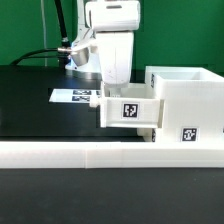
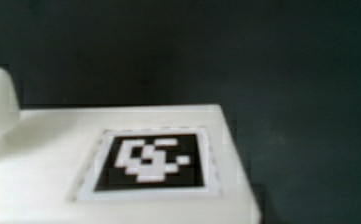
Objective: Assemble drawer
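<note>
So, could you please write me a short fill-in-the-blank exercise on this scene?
1. In the exterior view, the gripper reaches into a small white ____.
2. The tray sits to the exterior view's ____ of the housing.
3. The tag on the tray is black and ____.
4. The marker board lies on a ____ table.

Missing words: tray; left; white; black

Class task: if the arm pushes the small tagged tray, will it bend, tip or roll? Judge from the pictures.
The tray looks like moulded white plastic with flat walls, so it probably stays stiff. Its boxy shape and flat faces suggest it slides rather than rolls. It seems partly inside the housing, so a push would likely guide it inward, though an off-centre push might jam it.
</note>
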Robot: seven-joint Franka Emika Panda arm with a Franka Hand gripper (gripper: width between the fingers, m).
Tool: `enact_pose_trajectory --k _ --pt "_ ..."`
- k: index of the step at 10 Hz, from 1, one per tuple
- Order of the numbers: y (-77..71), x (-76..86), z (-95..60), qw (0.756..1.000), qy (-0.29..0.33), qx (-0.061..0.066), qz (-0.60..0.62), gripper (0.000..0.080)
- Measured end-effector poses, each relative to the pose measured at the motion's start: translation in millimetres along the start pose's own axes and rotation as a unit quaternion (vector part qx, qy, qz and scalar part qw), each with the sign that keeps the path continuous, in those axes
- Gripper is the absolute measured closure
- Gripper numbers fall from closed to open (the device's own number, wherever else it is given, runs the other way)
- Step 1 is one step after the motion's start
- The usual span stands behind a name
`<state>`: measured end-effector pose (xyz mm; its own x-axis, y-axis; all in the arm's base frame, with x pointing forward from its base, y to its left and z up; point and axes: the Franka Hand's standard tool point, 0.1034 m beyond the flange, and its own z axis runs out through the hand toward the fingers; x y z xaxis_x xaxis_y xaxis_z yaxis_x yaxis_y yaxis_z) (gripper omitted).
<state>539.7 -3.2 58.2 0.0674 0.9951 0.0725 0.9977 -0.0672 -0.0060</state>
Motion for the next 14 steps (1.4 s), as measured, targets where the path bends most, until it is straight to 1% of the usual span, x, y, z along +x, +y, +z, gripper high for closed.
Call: enact_pose_trajectory --k 3,4,5,7,9,14 --pt "-0.5 0.3 0.8 1.000 -0.001 0.001 -0.006 0.0755" --pt "-0.4 1.2 0.8 1.000 -0.008 0.003 -0.027 0.0755" --pt "2.3 2.1 -0.7 0.999 -0.015 0.006 -0.038 0.0755" --pt "9.5 6.8 -2.0 0.999 -0.020 0.005 -0.039 0.0755" --pt "9.0 11.2 -0.3 0.999 -0.019 0.005 -0.042 0.0755" --pt "7.9 13.6 1.3 0.999 -0.017 0.005 -0.040 0.0755"
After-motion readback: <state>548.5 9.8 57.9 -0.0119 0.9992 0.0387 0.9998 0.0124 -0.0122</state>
